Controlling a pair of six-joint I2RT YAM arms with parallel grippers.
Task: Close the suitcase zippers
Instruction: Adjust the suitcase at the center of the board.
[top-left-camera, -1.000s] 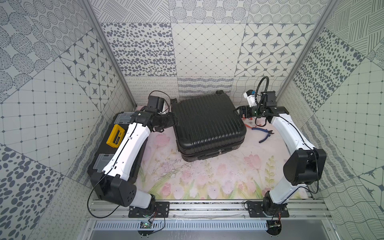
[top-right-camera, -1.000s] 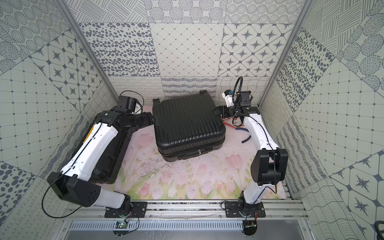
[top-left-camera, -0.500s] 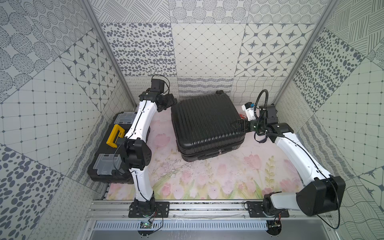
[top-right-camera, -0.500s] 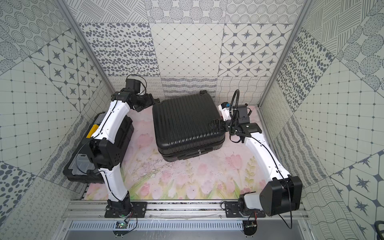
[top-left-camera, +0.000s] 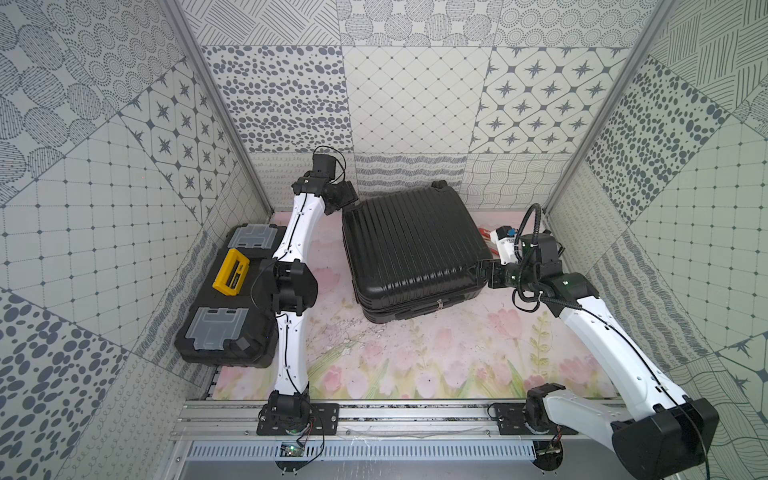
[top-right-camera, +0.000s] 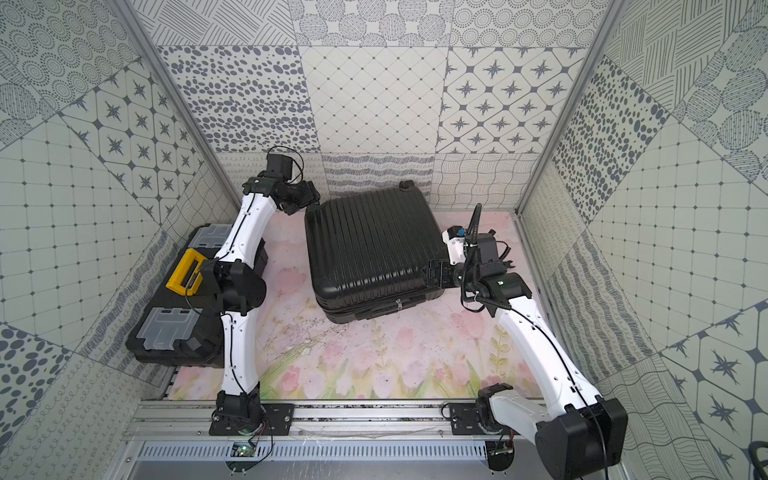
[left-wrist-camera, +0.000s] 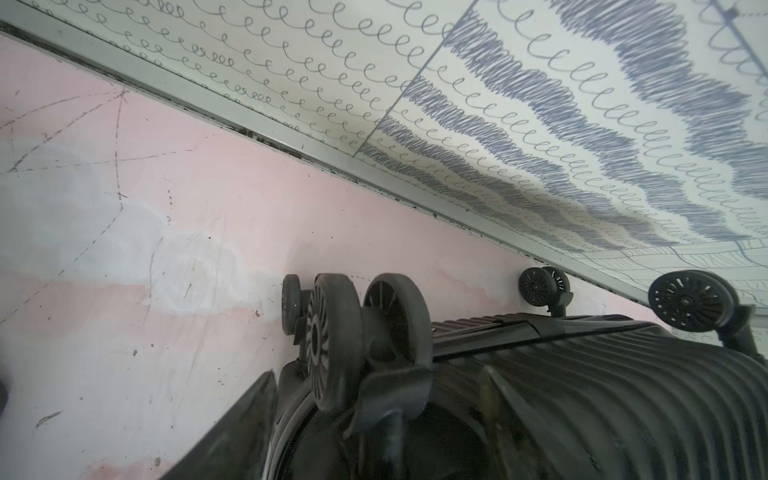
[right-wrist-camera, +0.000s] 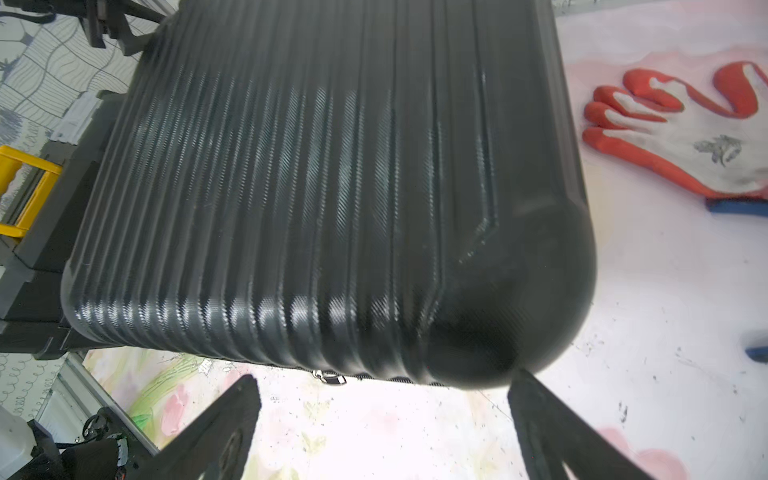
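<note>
Suitcase (top-left-camera: 411, 245) centre frame; right gripper (top-left-camera: 484, 274) at its lower-right corner, left gripper (top-left-camera: 348, 197) at upper-left, both wide, empty. Toolbox (top-left-camera: 232, 328) lidded.

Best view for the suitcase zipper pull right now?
Right wrist: the zipper pull is close and silver, at the suitcase seam. Both top views show it tiny. Left wrist shows wheels, no pull.

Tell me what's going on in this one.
Two robot arms are working on a closed black suitcase lying flat on the mat. The left gripper sits open at its far wheel corner; the right gripper is open at the near right corner, holding nothing. A zipper pull shows on the near side; how far it is zipped is unclear.
</note>
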